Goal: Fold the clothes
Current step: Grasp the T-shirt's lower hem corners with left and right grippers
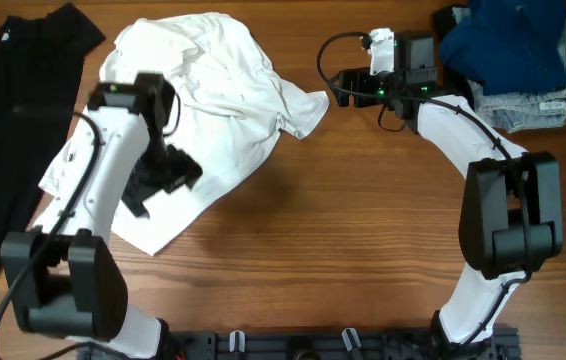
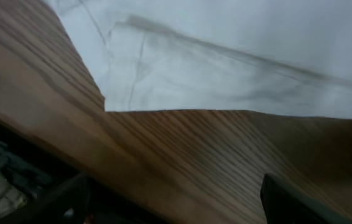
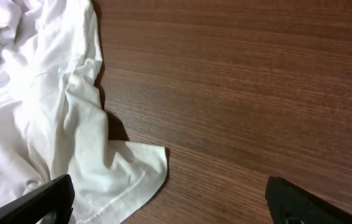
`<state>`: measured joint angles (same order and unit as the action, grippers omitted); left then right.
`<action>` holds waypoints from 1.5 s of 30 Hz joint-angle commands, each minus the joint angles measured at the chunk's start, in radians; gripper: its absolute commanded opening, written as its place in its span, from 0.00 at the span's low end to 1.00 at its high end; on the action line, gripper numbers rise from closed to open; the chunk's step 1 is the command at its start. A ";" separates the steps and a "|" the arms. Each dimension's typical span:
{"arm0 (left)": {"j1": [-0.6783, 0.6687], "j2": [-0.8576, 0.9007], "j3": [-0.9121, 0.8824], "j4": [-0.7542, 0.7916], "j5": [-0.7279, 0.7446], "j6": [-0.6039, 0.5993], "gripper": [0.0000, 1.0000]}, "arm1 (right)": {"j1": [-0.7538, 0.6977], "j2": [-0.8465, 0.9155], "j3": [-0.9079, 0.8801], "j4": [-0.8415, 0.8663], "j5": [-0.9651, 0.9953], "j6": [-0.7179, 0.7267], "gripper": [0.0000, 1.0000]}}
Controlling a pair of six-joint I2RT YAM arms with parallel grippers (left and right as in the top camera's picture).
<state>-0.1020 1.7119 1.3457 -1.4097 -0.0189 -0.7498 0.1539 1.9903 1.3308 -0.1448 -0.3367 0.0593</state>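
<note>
A: OK, white T-shirt [image 1: 213, 90] – where's it at?
B: Far-left part of the table [image 1: 363, 250], spread out, rumpled twd the far end. One sleeve [image 1: 303, 112] flops out twd the middle, near hem spreads flat twd the near-left corner.
A: Left arm?
B: Up from the near-left corner, long white link stretched twd the far edge, elbow over the shirt, then the wrist doubles back. Left gripper [image 1: 163, 172] hangs over the shirt's near half, jaws apart, nothing in 'em – wrist cam has only the hem and bare wood. Touching the cloth or not? Can't tell from above.
A: And the right arm?
B: Base at the near edge, right of centre, black elbow hiked up on the right side, forearm slanting far-left. Right gripper [image 1: 339, 88] sits by the far edge, aimed left at that sleeve, w/ a strip of bare wood between in the overhead. Jaws spread wide, empty; wrist cam puts the sleeve's corner midway between the fingers [image 3: 45, 199].
A: Rest of the table?
B: Long black garment [image 1: 13, 120] down the left edge, beside the shirt. Folded navy piece [image 1: 508, 40] on pale denim [image 1: 533, 105] at the far-right corner, near the right arm's wrist.
</note>
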 commanded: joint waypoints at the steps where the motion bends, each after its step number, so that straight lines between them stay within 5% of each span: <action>1: 0.001 -0.120 -0.174 0.098 0.007 -0.189 0.86 | 0.000 0.016 0.018 0.005 -0.025 -0.023 0.99; 12: 0.023 -0.249 -0.540 0.456 -0.160 -0.321 0.73 | 0.000 0.016 0.018 0.002 -0.068 -0.086 1.00; 21: 0.180 -0.237 -0.586 0.695 -0.242 -0.340 0.54 | 0.000 0.016 0.018 -0.010 -0.068 -0.085 0.99; 28: 0.191 -0.223 -0.587 0.715 -0.103 -0.335 0.51 | 0.000 0.016 0.018 -0.013 -0.064 -0.087 1.00; 31: 0.191 -0.223 -0.587 0.640 -0.101 -0.335 0.37 | 0.000 0.016 0.018 -0.013 -0.064 -0.088 0.99; 35: 0.191 -0.223 -0.592 0.591 -0.106 -0.336 0.37 | 0.000 0.016 0.018 -0.020 -0.064 -0.112 1.00; 45: 0.191 -0.223 -0.687 0.802 -0.106 -0.336 0.40 | 0.000 0.016 0.018 -0.025 -0.064 -0.112 0.99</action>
<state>0.0853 1.4811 0.6716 -0.6296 -0.1287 -1.0794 0.1539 1.9907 1.3308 -0.1680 -0.3847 -0.0319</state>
